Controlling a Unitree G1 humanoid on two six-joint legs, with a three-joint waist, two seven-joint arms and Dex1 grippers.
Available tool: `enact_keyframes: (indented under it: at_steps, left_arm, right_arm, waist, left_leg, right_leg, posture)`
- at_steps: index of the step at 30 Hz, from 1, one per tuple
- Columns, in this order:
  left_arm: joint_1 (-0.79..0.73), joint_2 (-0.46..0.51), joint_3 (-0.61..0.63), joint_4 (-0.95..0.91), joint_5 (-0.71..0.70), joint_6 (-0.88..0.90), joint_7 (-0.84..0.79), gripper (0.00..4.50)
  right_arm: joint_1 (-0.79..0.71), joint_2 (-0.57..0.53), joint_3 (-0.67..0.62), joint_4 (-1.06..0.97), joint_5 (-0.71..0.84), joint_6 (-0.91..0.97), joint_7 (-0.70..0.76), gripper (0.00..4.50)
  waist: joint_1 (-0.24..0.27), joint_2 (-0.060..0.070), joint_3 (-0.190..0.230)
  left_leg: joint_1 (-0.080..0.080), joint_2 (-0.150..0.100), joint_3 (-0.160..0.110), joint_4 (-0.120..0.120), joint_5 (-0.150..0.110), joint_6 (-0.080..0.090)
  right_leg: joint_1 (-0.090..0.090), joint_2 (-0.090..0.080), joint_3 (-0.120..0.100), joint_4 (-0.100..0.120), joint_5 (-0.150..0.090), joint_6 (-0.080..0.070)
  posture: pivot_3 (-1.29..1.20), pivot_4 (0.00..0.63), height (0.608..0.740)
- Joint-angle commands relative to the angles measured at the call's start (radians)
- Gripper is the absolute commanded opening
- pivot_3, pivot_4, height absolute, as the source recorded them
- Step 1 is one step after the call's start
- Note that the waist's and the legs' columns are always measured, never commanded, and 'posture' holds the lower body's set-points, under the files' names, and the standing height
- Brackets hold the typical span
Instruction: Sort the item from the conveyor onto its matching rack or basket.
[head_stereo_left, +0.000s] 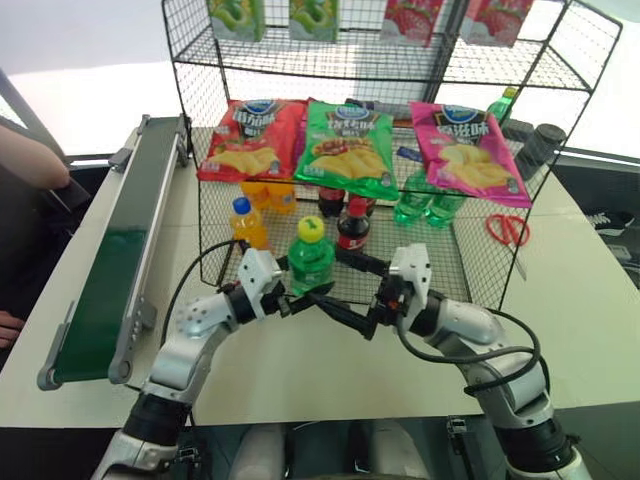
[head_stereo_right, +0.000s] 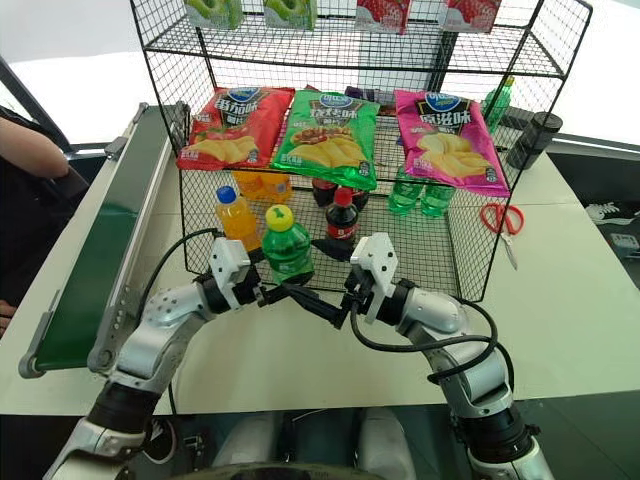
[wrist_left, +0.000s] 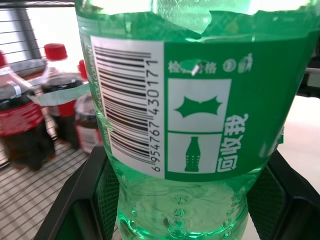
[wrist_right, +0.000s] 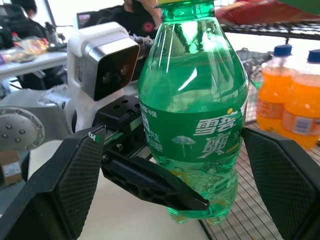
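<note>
The item, a clear-green bottle (head_stereo_left: 310, 262) with a yellow cap, stands upright just above the white table at the front of the black wire rack (head_stereo_left: 462, 268). My left gripper (head_stereo_left: 303, 292) is shut on its lower body; in the left wrist view the bottle (wrist_left: 200, 125) sits between the fingers (wrist_left: 80, 200). My right gripper (head_stereo_left: 328, 278) is open, facing the left one, with its pads (wrist_right: 65, 190) on either side of the bottle (wrist_right: 195, 115) and gaps between. The dark green conveyor (head_stereo_left: 110, 270) runs along the table's left side, with nothing on the part that shows.
The rack's lower tier holds orange bottles (head_stereo_left: 250, 222), cola bottles (head_stereo_left: 352, 225) and green bottles (head_stereo_left: 428, 205). Chip bags (head_stereo_left: 345, 148) lie on the tier above. Red scissors (head_stereo_left: 510, 228) lie on the table to the right. A person's arm (head_stereo_left: 30, 158) shows at the far left.
</note>
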Motion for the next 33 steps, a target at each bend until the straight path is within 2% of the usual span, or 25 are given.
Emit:
enact_keyframes:
  at_steps: [1, 14, 17, 18, 19, 22, 27, 33]
  left_arm:
    - [-0.044, -0.020, -0.031, -0.019, -0.012, -0.046, -0.064, 2.81]
    - [-0.071, -0.031, -0.026, -0.011, -0.012, -0.037, -0.126, 2.81]
    - [-0.068, -0.032, -0.025, -0.015, -0.016, -0.027, -0.128, 2.81]
    - [-0.066, -0.031, -0.024, -0.019, -0.022, -0.018, -0.131, 2.81]
    - [-0.064, -0.030, -0.023, -0.022, -0.028, -0.010, -0.135, 2.81]
    - [-0.060, -0.028, -0.022, -0.027, -0.036, 0.010, -0.136, 4.39]
    - [-0.048, -0.018, -0.021, -0.018, -0.009, 0.011, -0.113, 4.48]
    - [0.014, 0.034, 0.003, -0.013, -0.009, 0.036, -0.103, 4.48]
  right_arm:
    - [0.000, 0.014, 0.011, -0.049, 0.002, -0.015, -0.006, 4.50]
    - [0.026, 0.020, 0.018, -0.044, 0.007, -0.030, -0.016, 4.50]
    - [0.025, 0.020, 0.018, -0.045, 0.013, -0.027, -0.014, 3.67]
    - [0.024, 0.020, 0.018, -0.045, 0.015, -0.026, -0.013, 3.20]
    - [0.024, 0.019, 0.017, -0.045, 0.015, -0.026, -0.013, 3.05]
    - [0.023, 0.018, 0.016, -0.043, 0.010, -0.032, -0.013, 3.05]
    - [0.025, 0.028, 0.006, -0.032, -0.012, -0.062, -0.030, 3.05]
    - [0.005, 0.047, -0.107, 0.034, -0.073, -0.138, -0.128, 3.05]
  waist:
    - [0.002, 0.000, 0.000]
    - [0.003, 0.000, 0.000]
    - [0.004, 0.000, 0.000]
    - [0.004, 0.000, 0.000]
    - [0.003, 0.000, 0.000]
    - [0.003, 0.000, 0.000]
    - [0.004, 0.000, 0.000]
    - [0.003, 0.000, 0.000]
  left_leg:
    - [0.000, 0.000, 0.000, 0.000, 0.000, 0.000]
    - [0.000, -0.001, 0.000, 0.001, 0.000, 0.000]
    - [0.000, -0.001, 0.000, 0.001, 0.000, 0.000]
    - [0.000, -0.001, 0.000, 0.001, 0.000, 0.000]
    - [0.000, -0.001, 0.000, 0.001, 0.000, 0.000]
    - [0.000, -0.001, 0.000, 0.001, 0.000, 0.000]
    - [0.000, -0.001, 0.000, 0.001, 0.000, 0.000]
    - [0.000, -0.001, 0.000, 0.001, 0.000, 0.000]
  right_leg:
    - [0.000, 0.000, 0.000, 0.000, 0.000, 0.000]
    - [0.000, 0.000, 0.000, 0.000, 0.000, 0.000]
    - [0.000, 0.000, 0.000, 0.000, 0.000, 0.000]
    - [0.000, 0.000, 0.000, 0.000, 0.000, 0.000]
    - [0.001, 0.000, 0.000, 0.000, 0.000, 0.000]
    - [0.000, 0.000, 0.000, 0.000, 0.000, 0.000]
    - [0.001, 0.000, 0.000, 0.000, 0.000, 0.000]
    - [0.000, 0.000, 0.000, 0.000, 0.000, 0.000]
  posture:
    - [0.00, 0.150, 0.724]
    - [0.00, 0.150, 0.724]
    - [0.00, 0.150, 0.724]
    - [0.00, 0.150, 0.724]
    - [0.00, 0.150, 0.724]
    - [0.00, 0.150, 0.724]
    - [0.00, 0.150, 0.724]
    - [0.00, 0.150, 0.724]
